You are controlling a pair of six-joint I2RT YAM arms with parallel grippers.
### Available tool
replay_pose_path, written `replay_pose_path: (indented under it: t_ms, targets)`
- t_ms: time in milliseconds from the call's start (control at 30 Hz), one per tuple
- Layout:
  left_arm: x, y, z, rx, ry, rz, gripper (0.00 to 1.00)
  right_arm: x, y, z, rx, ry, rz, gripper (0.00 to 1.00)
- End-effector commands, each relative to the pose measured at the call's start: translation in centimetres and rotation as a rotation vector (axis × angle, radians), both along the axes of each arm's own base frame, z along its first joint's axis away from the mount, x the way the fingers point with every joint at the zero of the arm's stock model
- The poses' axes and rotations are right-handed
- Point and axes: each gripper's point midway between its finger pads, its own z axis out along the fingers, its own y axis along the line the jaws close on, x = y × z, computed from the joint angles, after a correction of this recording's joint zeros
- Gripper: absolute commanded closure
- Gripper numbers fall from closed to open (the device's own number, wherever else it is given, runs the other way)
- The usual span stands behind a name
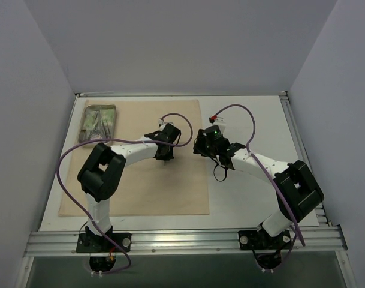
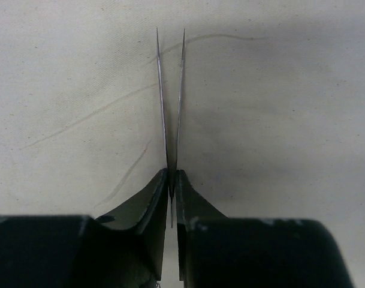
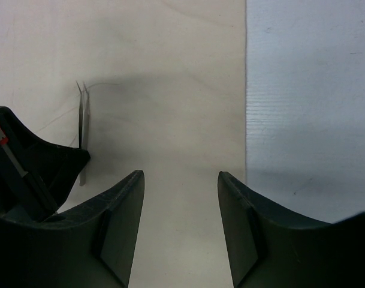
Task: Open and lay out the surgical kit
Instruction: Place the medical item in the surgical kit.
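The beige cloth wrap point(image 1: 140, 186) lies spread flat on the table as a large sheet. A small steel tray point(image 1: 98, 123) sits on its far left corner, holding steel instruments and green-white packets. My left gripper point(image 1: 164, 157) hangs over the middle of the cloth, shut on thin steel tweezers point(image 2: 163, 102) whose two prongs point forward and spread slightly. In the left wrist view the fingertips of that left gripper point(image 2: 172, 175) pinch the tweezers' base. My right gripper point(image 3: 181, 175) stands open and empty above the cloth point(image 3: 170, 90) near its right edge, with the tweezers point(image 3: 82, 126) to its left.
White table point(image 1: 260, 120) lies bare to the right of the cloth. Grey walls enclose the back and both sides. An aluminium rail point(image 1: 182, 240) carrying the arm bases runs along the near edge. Purple cables loop over both arms.
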Motion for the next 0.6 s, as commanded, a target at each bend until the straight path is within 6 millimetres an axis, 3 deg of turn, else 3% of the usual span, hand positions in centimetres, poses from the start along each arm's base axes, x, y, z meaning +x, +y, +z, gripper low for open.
replay_pose_path:
  t_ms: [0, 133, 367, 567]
  targets:
    - [0.2, -0.4, 0.0, -0.016, 0.003, 0.038, 0.80, 0.7, -0.6, 1.3, -0.006, -0.034, -0.026, 0.52]
    - [0.0, -0.3, 0.6, -0.032, -0.006, 0.045, 0.62, 0.7, -0.8, 1.4, -0.003, -0.036, -0.030, 0.52]
    - [0.4, -0.8, 2.6, -0.064, -0.030, 0.046, 0.56, 0.6, -0.7, 1.6, 0.003, -0.038, -0.025, 0.52]
    - [1.2, -1.4, 8.9, -0.127, -0.129, 0.016, 0.43, 0.7, -1.1, 2.5, 0.008, -0.059, -0.038, 0.52]
